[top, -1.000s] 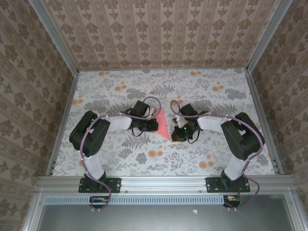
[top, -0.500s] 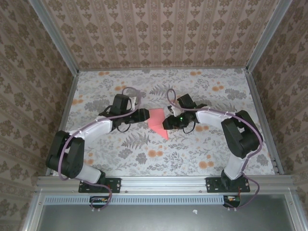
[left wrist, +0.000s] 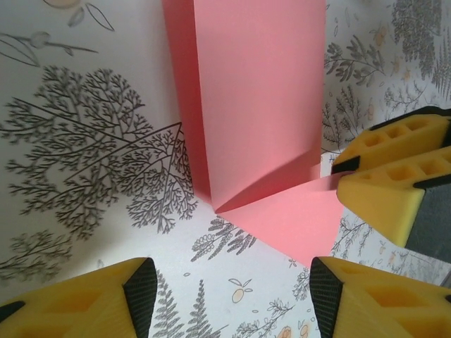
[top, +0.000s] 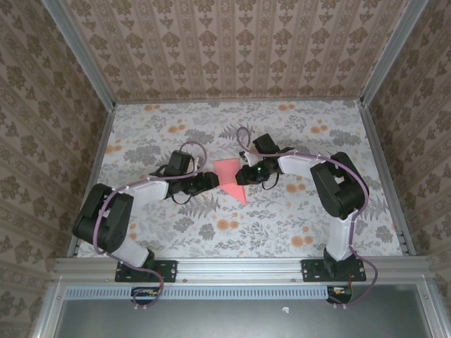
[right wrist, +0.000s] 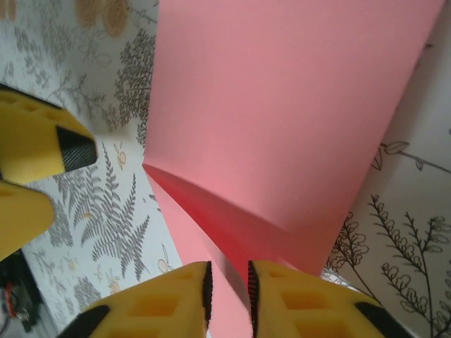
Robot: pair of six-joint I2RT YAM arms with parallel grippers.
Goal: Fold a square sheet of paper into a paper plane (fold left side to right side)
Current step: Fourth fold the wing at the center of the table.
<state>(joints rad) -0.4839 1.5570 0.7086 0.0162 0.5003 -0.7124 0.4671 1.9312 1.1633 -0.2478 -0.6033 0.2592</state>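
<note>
The square sheet of paper is salmon pink, creased into a pointed shape, and lies mid-table with one flap lifted off the surface. My left gripper sits at its left edge, low over the table. It is open, with bare tablecloth between its fingers and the paper's corner just ahead. My right gripper is at the paper's right edge. Its jaws are nearly together on the raised flap. In the left wrist view its yellow fingers pinch that edge.
The table has a floral cloth with small orange flower blotches. Metal rails and patterned walls close in the left, right and far sides. Both arms reach inward, their grippers close together at the paper.
The left arm stretched out to the left and its gripper opened beside the paper. The right gripper shifted farther back, opened, then closed on the paper's right edge, lifting a flap.
</note>
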